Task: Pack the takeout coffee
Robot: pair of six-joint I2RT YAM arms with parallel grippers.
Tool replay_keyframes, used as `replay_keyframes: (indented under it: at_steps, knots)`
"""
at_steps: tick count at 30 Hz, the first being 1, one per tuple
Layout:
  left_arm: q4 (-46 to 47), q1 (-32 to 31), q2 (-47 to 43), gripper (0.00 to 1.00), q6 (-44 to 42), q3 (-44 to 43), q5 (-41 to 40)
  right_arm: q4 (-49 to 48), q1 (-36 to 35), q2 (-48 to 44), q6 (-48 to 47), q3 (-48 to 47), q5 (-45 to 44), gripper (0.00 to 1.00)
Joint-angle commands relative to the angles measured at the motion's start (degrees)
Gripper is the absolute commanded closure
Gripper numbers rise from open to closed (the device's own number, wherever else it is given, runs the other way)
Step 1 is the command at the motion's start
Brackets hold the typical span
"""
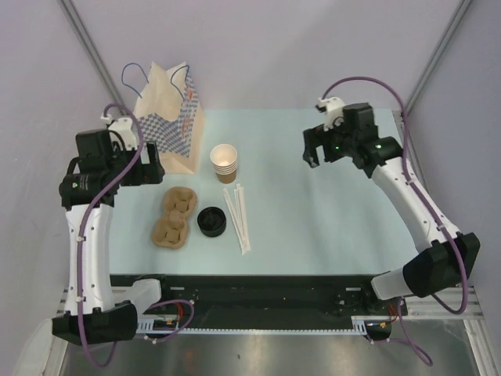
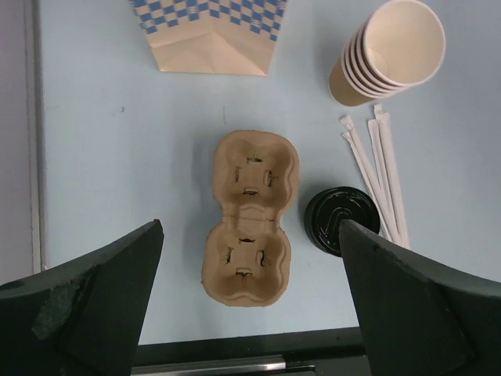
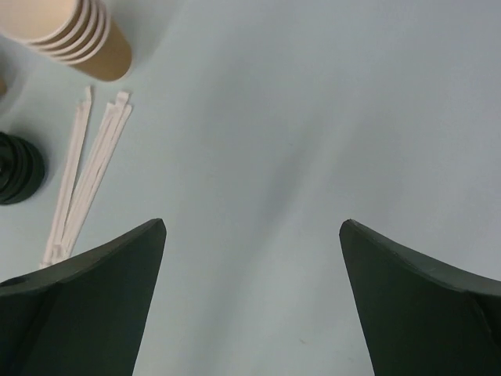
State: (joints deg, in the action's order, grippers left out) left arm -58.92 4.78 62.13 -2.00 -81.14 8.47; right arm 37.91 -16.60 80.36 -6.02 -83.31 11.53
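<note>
No lidded tan cup shows in any view. A stack of lidless tan paper cups [image 1: 224, 160] stands mid-table, also in the left wrist view [image 2: 387, 51] and the right wrist view [image 3: 74, 35]. A stack of loose black lids [image 1: 211, 221] lies in front of it [image 2: 342, 219] [image 3: 16, 168]. A brown pulp two-cup carrier [image 1: 174, 218] lies empty to the lids' left [image 2: 250, 176]. My left gripper [image 1: 149, 168] is open and empty, high above the carrier [image 2: 250, 227]. My right gripper [image 1: 317, 153] is open and empty above bare table at the right [image 3: 252, 225].
A paper bag [image 1: 168, 113] with blue check print and handles stands upright at the back left [image 2: 211, 31]. Several white wrapped straws [image 1: 239, 215] lie right of the lids [image 2: 376, 168] [image 3: 86, 168]. The pale blue table [image 1: 313, 219] ends at a black front edge.
</note>
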Motion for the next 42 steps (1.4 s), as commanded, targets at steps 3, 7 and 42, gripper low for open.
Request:
replay_keyframes:
  at_steps: [3, 7, 42]
  knots:
    - [0.2, 11.7, -4.7, 0.01, 4.5, 1.9, 9.6, -5.0, -12.0, 6.5, -7.5, -3.8, -3.4, 0.00]
    - [0.6, 15.0, -8.2, 0.00, 2.2, 2.4, 11.9, -3.2, -14.2, 13.0, -4.9, -12.3, -2.7, 0.00]
    - [4.4, -27.9, 41.0, 0.43, -21.6, -25.1, 4.2, 19.4, 9.1, 8.7, -4.7, -13.1, 3.8, 0.00]
